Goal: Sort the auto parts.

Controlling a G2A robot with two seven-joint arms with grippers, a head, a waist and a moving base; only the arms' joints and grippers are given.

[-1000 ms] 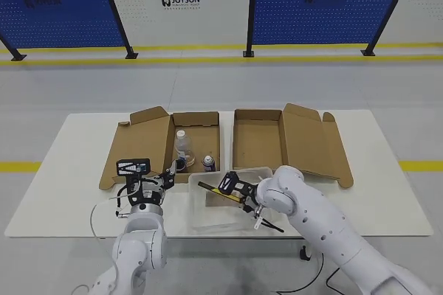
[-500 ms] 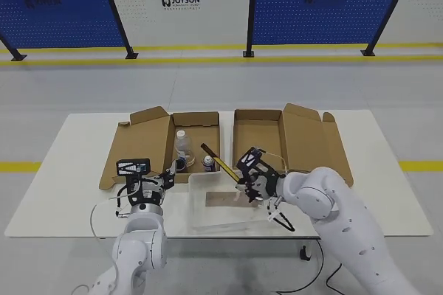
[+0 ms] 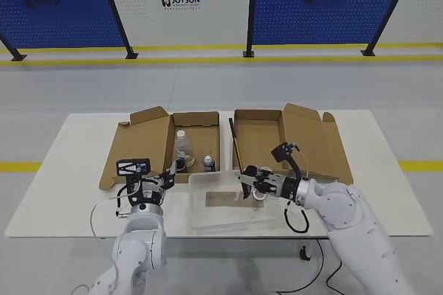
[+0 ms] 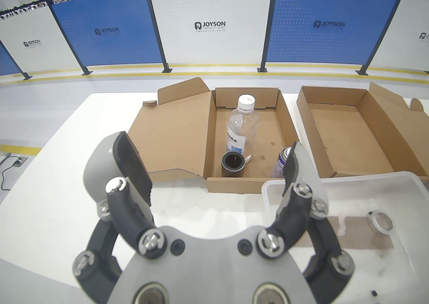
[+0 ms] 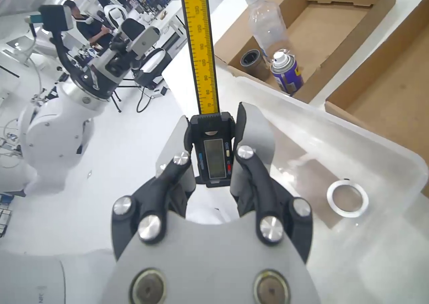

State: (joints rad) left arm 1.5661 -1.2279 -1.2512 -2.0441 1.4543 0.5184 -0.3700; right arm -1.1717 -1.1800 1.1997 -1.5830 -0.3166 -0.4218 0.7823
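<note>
Swung up from the clear tray (image 3: 199, 214), the caliper (image 3: 236, 147) is held clamped in the right end effector (image 3: 248, 185) at frame centre, its long axis pointed up-frame along the right-hand box's (image 3: 266, 147) left wall.

bottle (image 3: 181, 144), black cylinder (image 4: 232, 164) and spray can (image 3: 208, 163) crowd the near end of the left box (image 3: 199, 133), far half reachable from above, right box (image 3: 257, 144) floor open between low walls, caliper (image 3: 235, 144) in the right claw (image 5: 212, 127) juts over the gap between boxes
</note>
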